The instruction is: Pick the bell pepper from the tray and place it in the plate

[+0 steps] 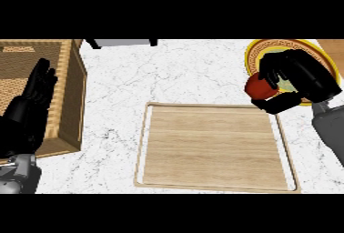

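Right robot hand (pixel 295 79), at upper right of the frame, is curled round the red bell pepper (pixel 259 86) over the plate's (pixel 269 45) left rim. Released here, it might roll onto the worktop (pixel 188 73). Left robot hand (pixel 33 98) rests open at left.

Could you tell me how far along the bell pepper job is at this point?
Done: the pepper is off the tray. In hand: the right hand curls round it at the plate's left rim. Left: setting it down on the plate and letting go. The left hand rests open at the view's left.
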